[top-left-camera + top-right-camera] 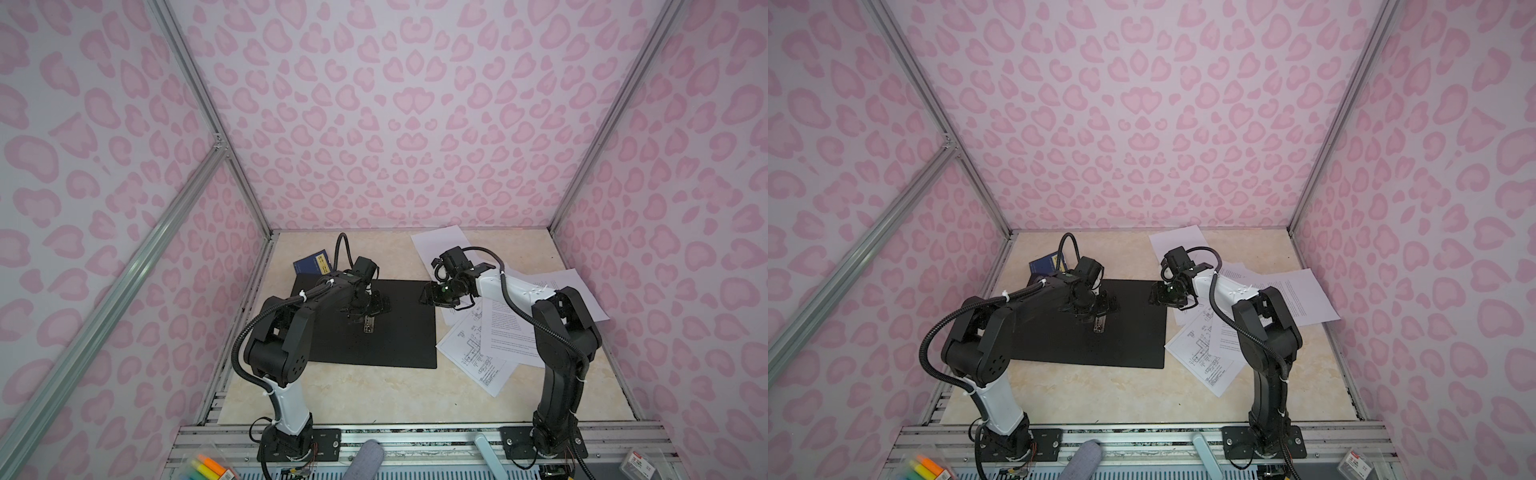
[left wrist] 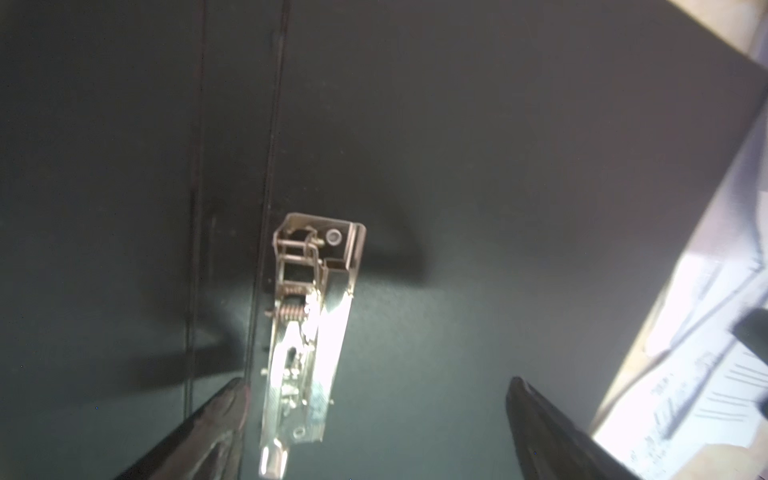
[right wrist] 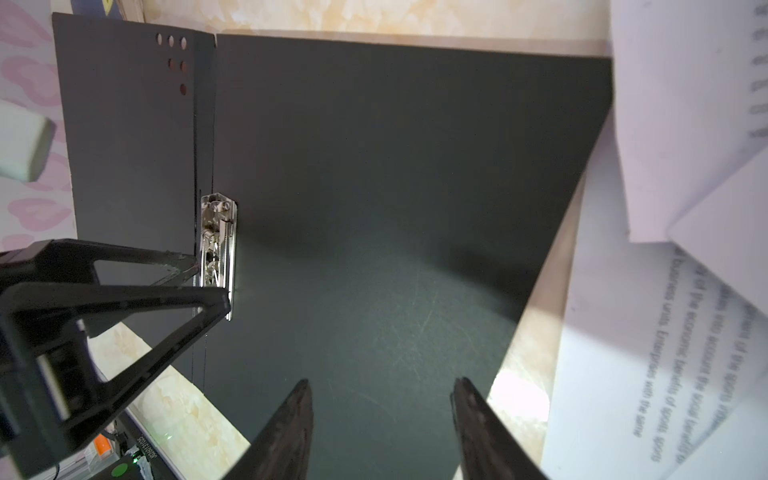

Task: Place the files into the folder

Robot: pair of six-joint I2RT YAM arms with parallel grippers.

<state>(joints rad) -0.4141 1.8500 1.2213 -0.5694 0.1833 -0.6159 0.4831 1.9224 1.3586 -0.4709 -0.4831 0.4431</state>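
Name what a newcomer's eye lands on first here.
Pink heart-print walls fill most of both top views. Mid-table lies the open folder, black inside up, its shiny metal clip just below the open left hand. The files lie fanned loose to its right, none in it yet, with the open right hand empty above the folder's far right corner.

The folder [image 1: 399, 332] lies on the table [image 1: 374, 390] — files [image 1: 507, 328] right of it, booklet [image 1: 309, 264] behind its left corner.
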